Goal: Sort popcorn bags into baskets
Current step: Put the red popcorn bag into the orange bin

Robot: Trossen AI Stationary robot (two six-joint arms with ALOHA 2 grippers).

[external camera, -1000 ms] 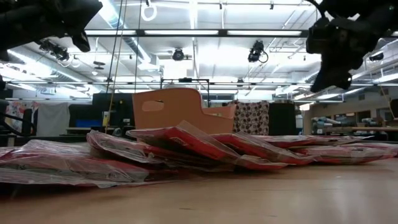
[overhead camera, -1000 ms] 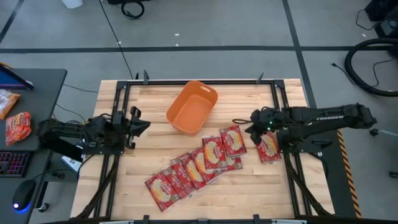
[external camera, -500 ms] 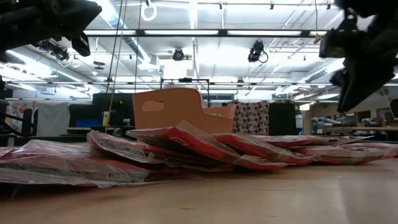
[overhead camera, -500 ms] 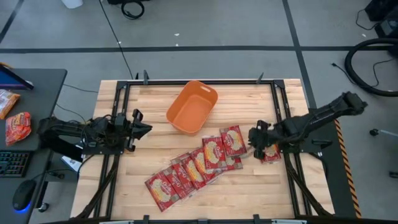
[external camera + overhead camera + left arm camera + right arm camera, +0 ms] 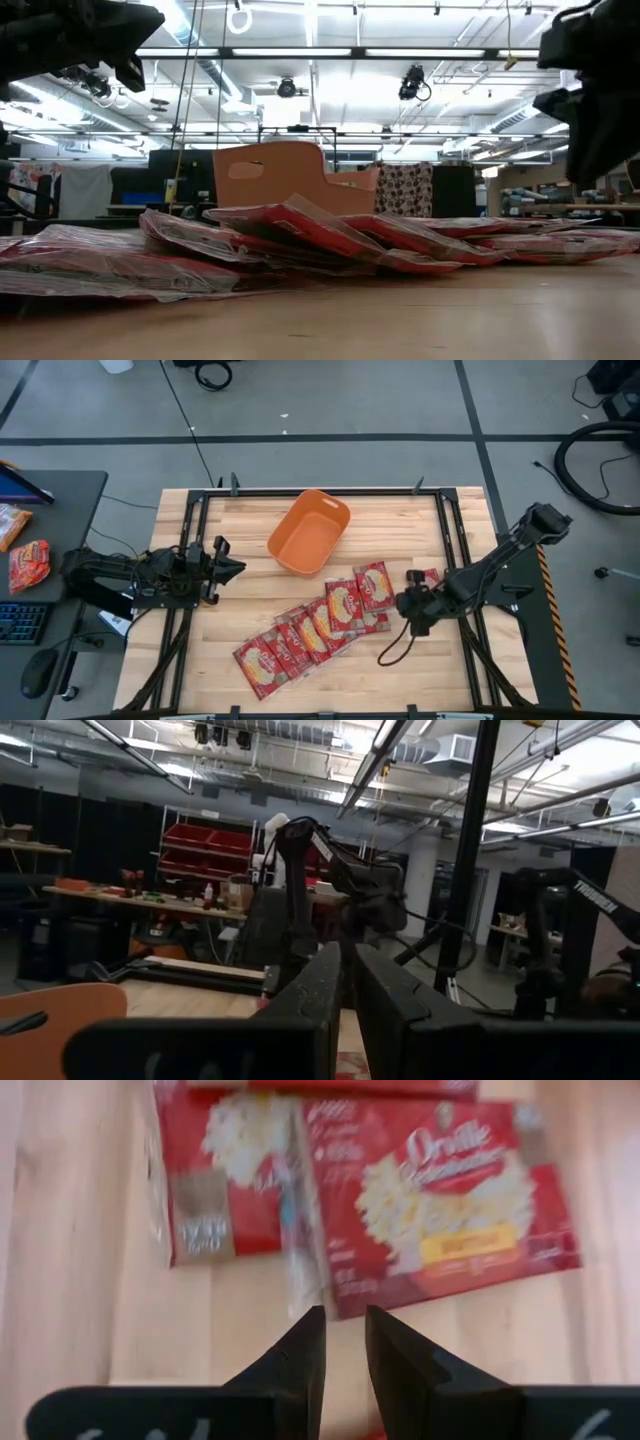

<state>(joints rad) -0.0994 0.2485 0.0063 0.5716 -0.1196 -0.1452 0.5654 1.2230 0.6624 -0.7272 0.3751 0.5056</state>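
Observation:
Several red popcorn bags with cream panels lie flat in an overlapping diagonal row on the table; the low view shows the same bags. One more bag lies apart, mostly hidden under my right arm. The orange tub stands beyond the row. My right gripper hovers partly open beside the row's right end, pointing down at two bags, its fingers just short of their edge. My left gripper waits shut at the table's left side.
A dark cable loop hangs from the right arm onto the wood near the row's right end. Black frame rails run along the table's sides. Bare wood lies along the near edge and left of the tub.
My right gripper has moved toward the table's near edge, from over the separate bag to a spot beside the row's right end, while its arm has swung from lying across the table to slanting in from the far right. The bags have stayed where they were.

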